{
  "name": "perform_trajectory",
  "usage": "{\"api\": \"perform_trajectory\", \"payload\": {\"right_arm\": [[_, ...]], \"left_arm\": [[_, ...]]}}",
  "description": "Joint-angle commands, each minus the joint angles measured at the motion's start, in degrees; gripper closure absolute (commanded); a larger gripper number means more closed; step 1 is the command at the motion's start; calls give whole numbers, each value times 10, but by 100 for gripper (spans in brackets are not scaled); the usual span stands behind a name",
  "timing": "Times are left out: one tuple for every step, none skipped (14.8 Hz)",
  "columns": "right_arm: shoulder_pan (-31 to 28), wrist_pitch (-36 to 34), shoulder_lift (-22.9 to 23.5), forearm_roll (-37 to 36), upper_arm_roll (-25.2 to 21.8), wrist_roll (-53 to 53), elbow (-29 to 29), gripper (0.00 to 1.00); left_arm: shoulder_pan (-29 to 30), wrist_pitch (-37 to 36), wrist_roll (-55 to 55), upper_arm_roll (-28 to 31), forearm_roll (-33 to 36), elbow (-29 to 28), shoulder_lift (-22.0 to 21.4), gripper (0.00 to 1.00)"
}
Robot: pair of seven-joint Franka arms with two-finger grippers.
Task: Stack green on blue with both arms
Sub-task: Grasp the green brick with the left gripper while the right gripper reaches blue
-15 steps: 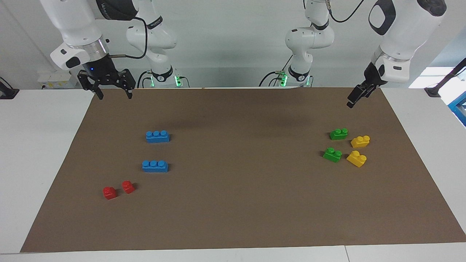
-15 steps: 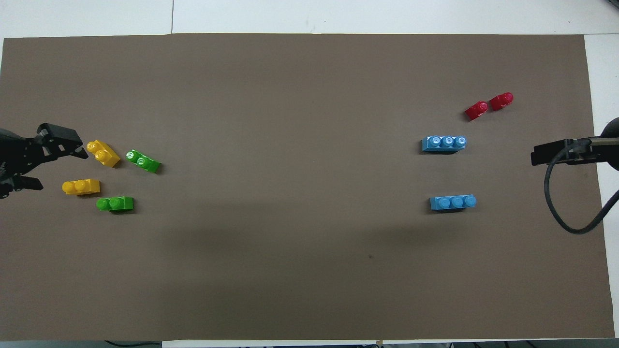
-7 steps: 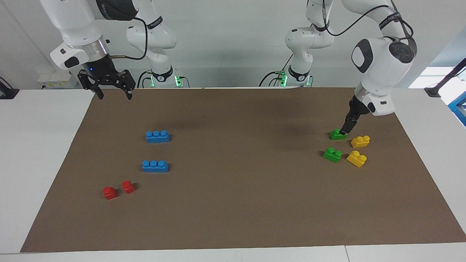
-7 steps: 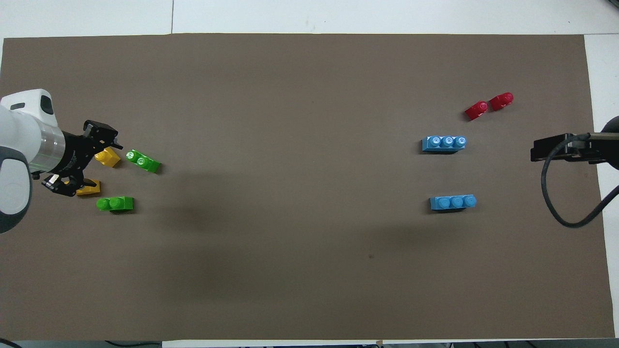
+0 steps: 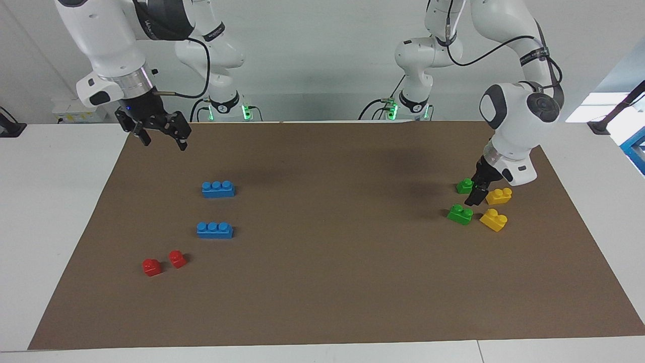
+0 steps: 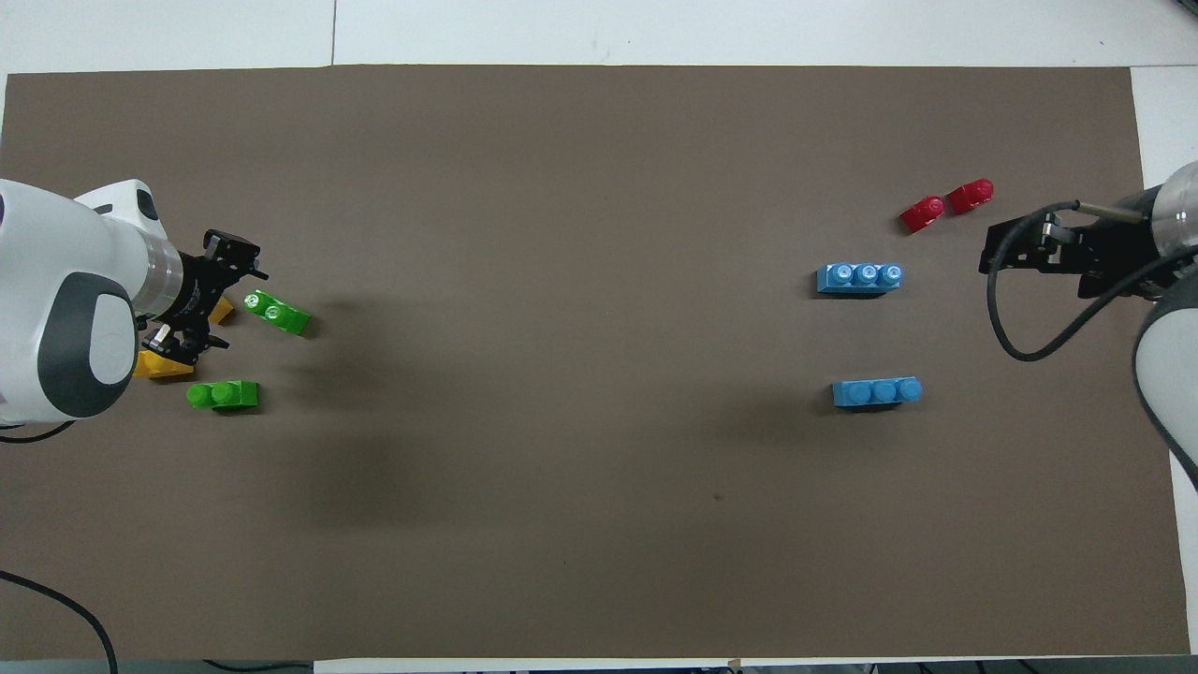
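L gripper [image 5: 476, 194] lowered among green bricks [image 5: 464, 186], fingers spread.
R gripper [image 5: 160, 137] held open, apparently over brown mat [image 5: 322, 282]; nothing grasped.

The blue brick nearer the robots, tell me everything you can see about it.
The blue brick nearer the robots is long, low and looks like glossy plastic, with three round studs in a row on top. It lies flat, studs up, on the brown mat at the right arm's end. Nothing touches it; the second blue brick lies apart from it, farther from the robots.
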Motion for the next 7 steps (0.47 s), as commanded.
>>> {"api": "perform_trajectory", "payload": {"right_arm": [[-1, 25, 12, 22, 3, 57, -11, 0], [-1, 37, 17, 45, 3, 75, -21, 0], [-2, 45, 26, 60, 3, 91, -26, 0], [-2, 47, 34, 64, 3, 105, -26, 0], [-2, 51, 40, 64, 3, 122, -26, 0], [-1, 55, 47, 64, 3, 137, -26, 0], [-1, 61, 55, 65, 3, 148, -26, 0]], "left_arm": [[1, 28, -10, 2, 8, -7, 10, 0], [1, 35, -10, 2, 8, -7, 15, 0], [1, 41, -10, 2, 8, -7, 22, 0], [1, 49, -9, 2, 8, -7, 25, 0], [2, 52, -9, 3, 8, -7, 31, 0], [1, 53, -8, 3, 9, -7, 35, 0], [-1, 57, -8, 2, 14, -7, 42, 0]]}}
